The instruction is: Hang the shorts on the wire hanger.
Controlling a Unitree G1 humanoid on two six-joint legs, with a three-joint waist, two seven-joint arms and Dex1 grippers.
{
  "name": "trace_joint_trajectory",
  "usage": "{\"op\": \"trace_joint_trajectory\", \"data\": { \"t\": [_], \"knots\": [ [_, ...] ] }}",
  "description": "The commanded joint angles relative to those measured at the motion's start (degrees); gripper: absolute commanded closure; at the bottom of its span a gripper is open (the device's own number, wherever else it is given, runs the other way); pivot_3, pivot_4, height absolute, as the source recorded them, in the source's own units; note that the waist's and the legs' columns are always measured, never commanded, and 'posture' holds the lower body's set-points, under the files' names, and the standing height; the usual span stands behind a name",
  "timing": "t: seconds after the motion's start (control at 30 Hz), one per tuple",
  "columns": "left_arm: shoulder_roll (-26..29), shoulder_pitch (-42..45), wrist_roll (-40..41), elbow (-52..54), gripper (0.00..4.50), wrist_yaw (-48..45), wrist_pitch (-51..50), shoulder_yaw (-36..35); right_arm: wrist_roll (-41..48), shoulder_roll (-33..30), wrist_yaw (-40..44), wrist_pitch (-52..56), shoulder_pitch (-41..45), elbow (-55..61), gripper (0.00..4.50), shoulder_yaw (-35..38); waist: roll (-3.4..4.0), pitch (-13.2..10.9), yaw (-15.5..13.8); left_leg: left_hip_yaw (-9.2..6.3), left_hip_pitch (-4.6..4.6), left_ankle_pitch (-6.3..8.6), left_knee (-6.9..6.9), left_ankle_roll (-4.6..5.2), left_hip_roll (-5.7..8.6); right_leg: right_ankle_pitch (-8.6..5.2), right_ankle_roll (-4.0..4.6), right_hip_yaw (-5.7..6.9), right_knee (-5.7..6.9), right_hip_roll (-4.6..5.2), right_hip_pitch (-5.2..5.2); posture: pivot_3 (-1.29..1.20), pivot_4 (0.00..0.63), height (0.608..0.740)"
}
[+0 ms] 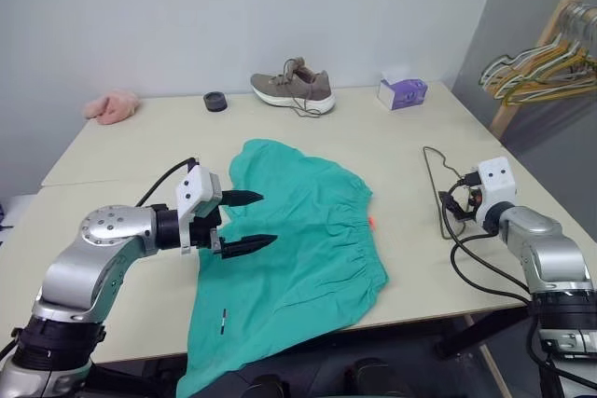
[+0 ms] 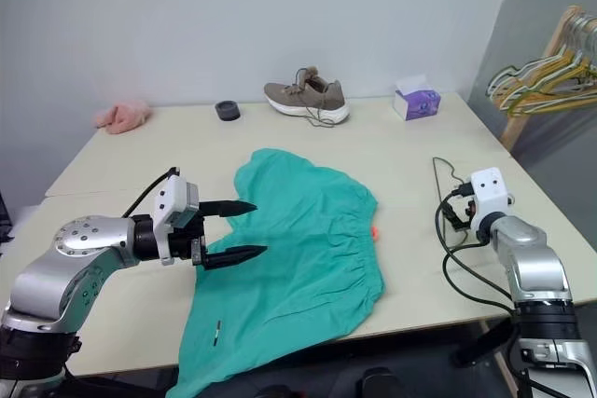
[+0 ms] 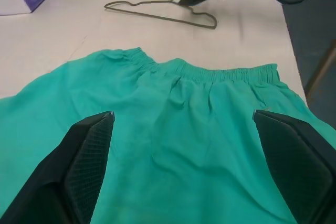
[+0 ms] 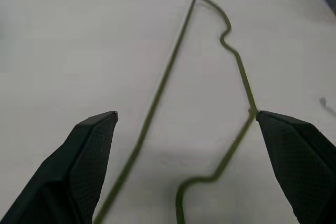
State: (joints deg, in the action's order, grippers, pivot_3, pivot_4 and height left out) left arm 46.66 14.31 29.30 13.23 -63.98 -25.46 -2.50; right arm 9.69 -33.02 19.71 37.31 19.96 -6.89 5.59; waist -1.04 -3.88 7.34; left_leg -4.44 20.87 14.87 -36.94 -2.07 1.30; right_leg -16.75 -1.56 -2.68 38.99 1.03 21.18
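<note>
We see the teal shorts (image 1: 298, 249) spread flat across the middle of the table (image 1: 140, 146), their near edge hanging over the table's near side. Our left gripper (image 1: 244, 223) hovers above the shorts' left part, fingers spread wide and empty. The wire hanger (image 1: 435, 191) lies flat to the right of the shorts, apart from them. Our right gripper (image 4: 186, 124) is over the hanger, fingers wide apart, holding nothing.
</note>
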Motion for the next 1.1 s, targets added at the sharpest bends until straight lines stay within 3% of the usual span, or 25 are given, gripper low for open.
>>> {"op": "trace_joint_trajectory", "data": {
  "t": [0.03, 0.23, 0.4, 0.5, 0.67, 0.87, 0.9, 1.1],
  "knots": [
    [-0.4, 2.3, -1.0, -1.2, 0.02, -1.1, 2.2, 0.6, -0.8, -0.1, 0.9, 1.9, -0.2, -0.8, 0.0, -0.6, 0.0, 0.0, 0.7, 0.0, 0.0, 0.0, 0.01, 0.0, 0.0, 0.0, -0.01, 0.0, 0.0, 0.0, 0.0, -0.18, 0.0, 0.74],
    [-0.7, 2.9, -2.0, -1.7, 0.02, -1.6, 3.3, 1.1, -1.0, -0.4, 0.8, 5.0, -0.4, -6.5, 0.0, 0.1, -0.06, 0.1, 1.8, -0.03, -0.04, 0.0, -0.01, 0.0, -0.01, -0.01, -0.03, 0.03, 0.0, 0.0, -0.06, -0.18, 0.0, 0.74],
    [-0.6, 3.0, -2.5, -1.4, 0.02, -1.8, 3.5, 1.3, 0.8, -2.0, 6.2, 9.8, -1.7, -7.6, 0.0, -1.0, -0.35, 0.6, 1.5, -0.11, -0.06, -0.01, -0.06, 0.02, 0.01, 0.02, -0.07, 0.12, -0.02, -0.06, -0.15, -0.18, 0.0, 0.74],
    [-0.6, 3.3, -2.8, -1.0, 0.0, -2.0, 3.3, 1.7, 0.2, -4.5, 10.7, 10.7, -1.8, -9.9, 0.57, -3.5, -0.47, 0.9, 1.2, -0.13, -0.06, -0.01, -0.05, 0.02, 0.0, 0.01, -0.08, 0.14, -0.04, -0.08, -0.15, -0.18, 0.0, 0.74],
    [-0.7, 4.0, -3.1, -1.0, 0.0, -2.3, 3.5, 2.1, -2.5, -7.8, 15.9, 7.9, 0.1, -16.0, 2.4, -7.7, -0.64, 1.0, 0.7, -0.18, -0.36, 0.0, -0.05, 0.02, 0.0, 0.01, -0.07, 0.21, -0.15, -0.08, -0.55, -0.18, 0.0, 0.74],
    [-0.8, 3.7, -3.8, -2.1, 0.0, -2.9, 5.0, 2.1, -2.7, -7.6, 17.0, 6.8, 5.2, -24.9, 4.28, -8.5, -0.88, 1.2, 0.6, -0.2, -1.05, 0.02, -0.05, 0.05, 0.02, -0.07, 0.06, 0.23, -0.6, -0.03, -1.38, -0.17, 0.0, 0.74],
    [-0.9, 3.6, -3.9, -2.3, 0.0, -3.0, 5.2, 2.1, -2.9, -7.5, 16.8, 6.2, 5.9, -26.2, 4.49, -8.5, -0.86, 1.2, 0.6, -0.22, -1.07, 0.02, -0.06, 0.06, 0.03, -0.06, 0.05, 0.22, -0.72, -0.01, -1.47, -0.17, 0.0, 0.74],
    [-1.7, 3.0, -4.8, -3.8, 0.0, -1.7, 6.6, 1.4, -5.8, -7.2, 15.3, -3.0, 10.5, -28.2, 4.49, -9.0, -1.01, 1.3, 0.7, -0.16, -1.1, 0.04, -0.08, 0.18, 0.09, 0.06, -0.11, 0.12, -1.15, 0.07, -1.57, -0.17, 0.0, 0.74]
  ]
}}
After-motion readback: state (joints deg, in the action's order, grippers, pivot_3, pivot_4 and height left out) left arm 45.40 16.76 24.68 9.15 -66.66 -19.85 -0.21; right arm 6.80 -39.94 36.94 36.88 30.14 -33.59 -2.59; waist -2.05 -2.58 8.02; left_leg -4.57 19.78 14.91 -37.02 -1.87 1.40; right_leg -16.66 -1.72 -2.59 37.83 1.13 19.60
